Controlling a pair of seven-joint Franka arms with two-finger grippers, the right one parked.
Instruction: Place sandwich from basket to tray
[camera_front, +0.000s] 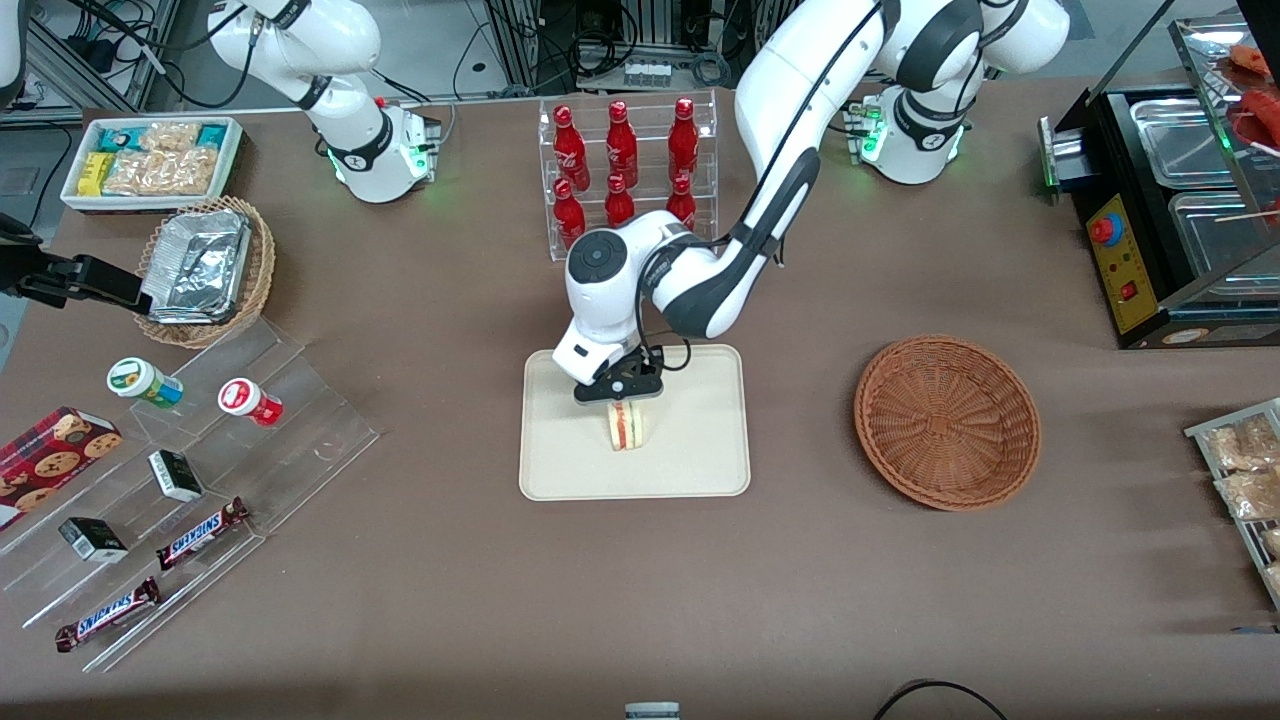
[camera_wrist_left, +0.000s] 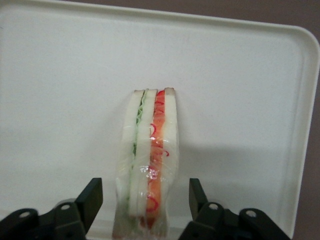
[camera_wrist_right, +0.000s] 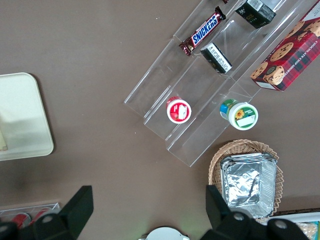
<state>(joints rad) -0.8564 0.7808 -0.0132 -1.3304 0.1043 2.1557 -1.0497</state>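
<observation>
I had the gripper (camera_front: 622, 395) low over the tray (camera_front: 700, 460); its fingers (camera_wrist_left: 92, 197) stood spread, clear of the sandwich (camera_wrist_left: 147, 165). Sandwich stood on edge on the tray. Basket (camera_front: 946, 421) sat apart on the counter (camera_front: 640, 590).

The sandwich (camera_front: 628, 426) stands on its edge on my tray (camera_front: 700, 460) — white bread slices upright, with a green layer and a red-orange layer showing along the cut face, all in clear wrap. It sits near the tray's middle. My gripper (camera_front: 622, 398) hangs right above it, fingers (camera_wrist_left: 91, 197) spread on either side of the bread with a gap at each side.

The tray is a plain cream rectangle with rounded corners and a low rim, lying flat at the middle of the worktop. The basket (camera_front: 947, 420) — round, shallow, reddish-brown wicker — lies beside the tray toward my working arm's end, holding nothing.
</observation>
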